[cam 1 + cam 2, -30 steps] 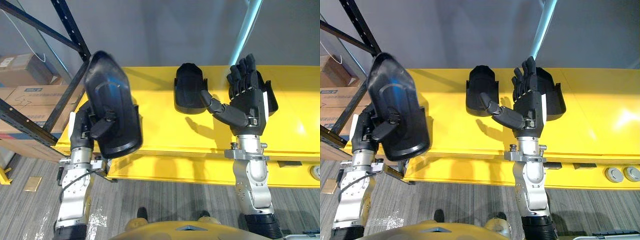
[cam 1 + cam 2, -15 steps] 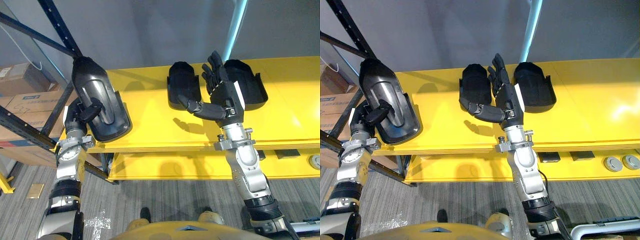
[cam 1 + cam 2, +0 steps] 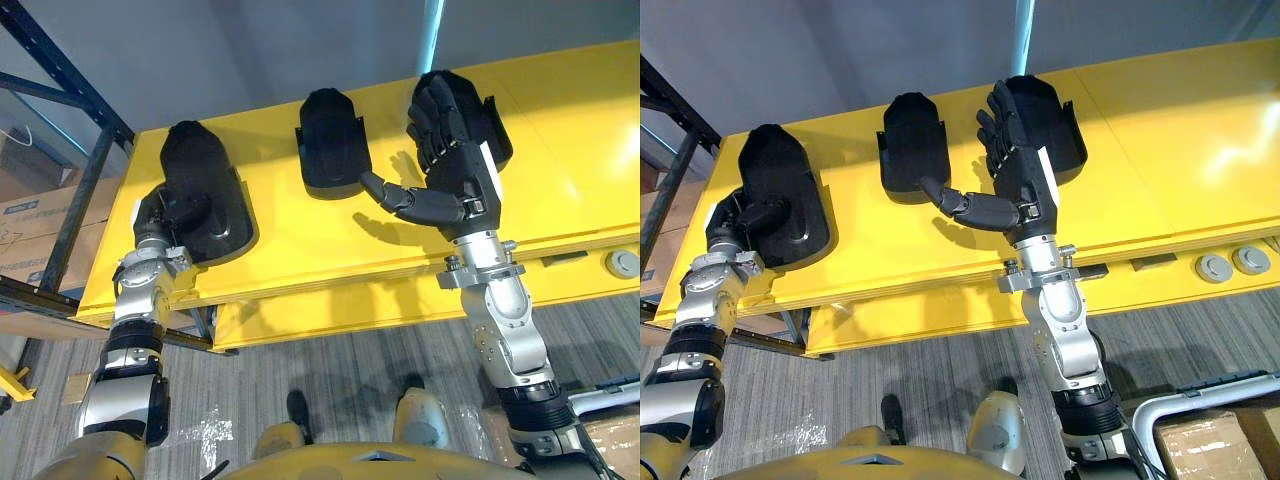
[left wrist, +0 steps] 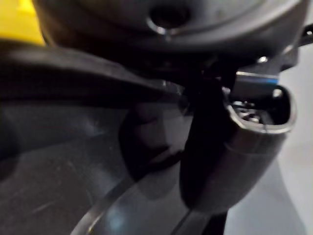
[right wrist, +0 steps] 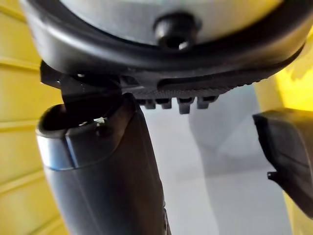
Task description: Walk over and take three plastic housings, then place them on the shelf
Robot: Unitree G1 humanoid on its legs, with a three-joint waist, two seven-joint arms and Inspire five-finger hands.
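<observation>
A yellow shelf [image 3: 300,255] carries three black plastic housings in a row, apart from one another. The left housing [image 3: 205,165] lies near its left end, the middle housing [image 3: 330,140] beside it, and the right housing [image 3: 1065,140] further right. The left robot hand [image 3: 740,220] pinches the left housing's left edge, thumb inside. The right robot hand [image 3: 455,180] is spread with straight fingers, raised over the right housing.

- No text, number or sign can be read.
- The cardboard box [image 3: 40,228] left of the left hand [image 3: 158,214] bears a blue label, too small to read.
</observation>
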